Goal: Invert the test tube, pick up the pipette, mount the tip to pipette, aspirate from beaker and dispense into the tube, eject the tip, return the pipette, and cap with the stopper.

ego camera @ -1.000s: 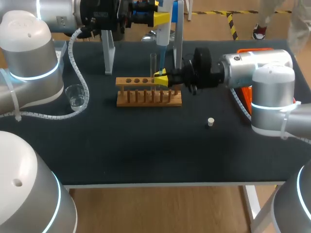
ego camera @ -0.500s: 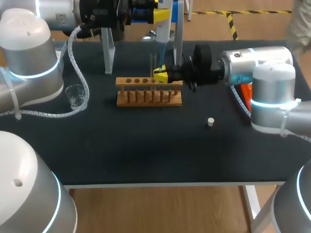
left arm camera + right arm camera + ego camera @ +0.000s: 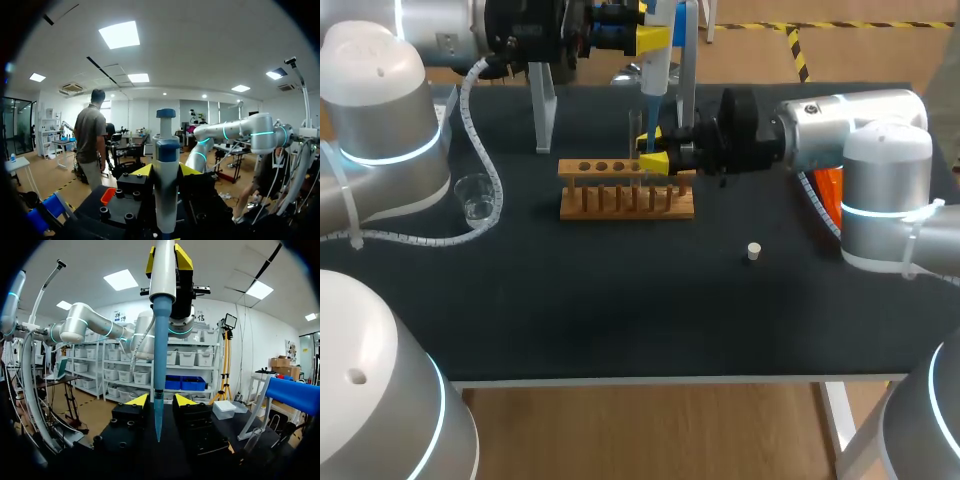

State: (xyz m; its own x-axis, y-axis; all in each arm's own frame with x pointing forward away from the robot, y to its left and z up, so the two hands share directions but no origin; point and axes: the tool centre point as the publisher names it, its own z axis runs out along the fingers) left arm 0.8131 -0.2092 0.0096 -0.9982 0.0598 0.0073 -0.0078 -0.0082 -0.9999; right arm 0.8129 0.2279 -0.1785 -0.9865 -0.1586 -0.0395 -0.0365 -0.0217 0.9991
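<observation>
The left claw (image 3: 653,38) pinches the pipette (image 3: 657,65) upright over the far middle of the table (image 3: 620,320). Its blue tip (image 3: 646,128) hangs close beside the upright tube (image 3: 633,125) at the wooden rack (image 3: 625,200). The right claw (image 3: 654,148) is at the tube's right; whether it pinches the tube cannot be told. The stopper (image 3: 753,251) lies near right, well apart. The beaker (image 3: 475,197) stands left, beside a hose (image 3: 467,100). White stand legs (image 3: 542,110) rise behind the rack.
</observation>
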